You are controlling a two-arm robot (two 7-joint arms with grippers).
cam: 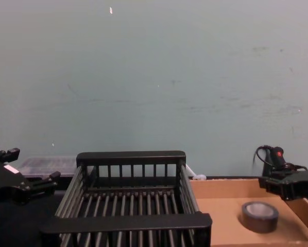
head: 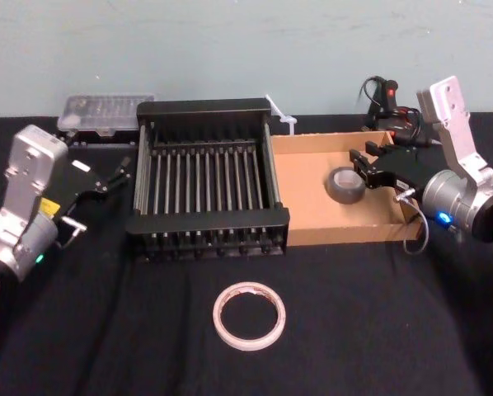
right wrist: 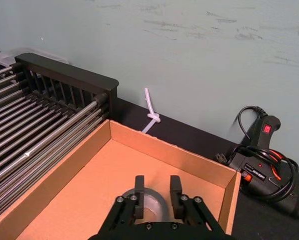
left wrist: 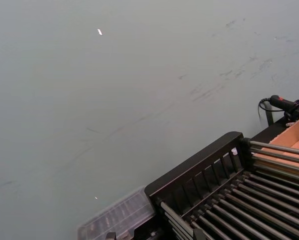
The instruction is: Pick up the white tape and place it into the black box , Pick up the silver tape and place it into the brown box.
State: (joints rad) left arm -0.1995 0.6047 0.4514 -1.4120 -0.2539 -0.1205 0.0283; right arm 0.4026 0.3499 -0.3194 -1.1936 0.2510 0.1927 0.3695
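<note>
The white tape [head: 249, 315] lies flat on the black table [head: 378, 330], in front of the black box [head: 207, 178] and apart from it. Nothing touches it. It is a big thin ring, so it is probably very light and a bit bendy if squeezed hard. Its outside looks smooth and may be slippery. A good way to take it is likely to put one finger inside the hole and one outside, and pinch the thin wall of the ring. The silver tape [head: 345, 183] already lies flat on the floor of the brown box [head: 308, 223], near the middle. It is a small fat roll and looks stiffer and a little heavier than the white one. The right gripper [head: 368, 165] hangs just above it, with its fingers [right wrist: 139, 184] spread apart and holding nothing. So the silver tape's part looks done, and the white tape still has to go into the black box, whose barred floor has nothing on it. The left gripper [head: 115, 175] waits to the left of the black box, low over the table, and its fingers look spread and hold nothing.
</note>
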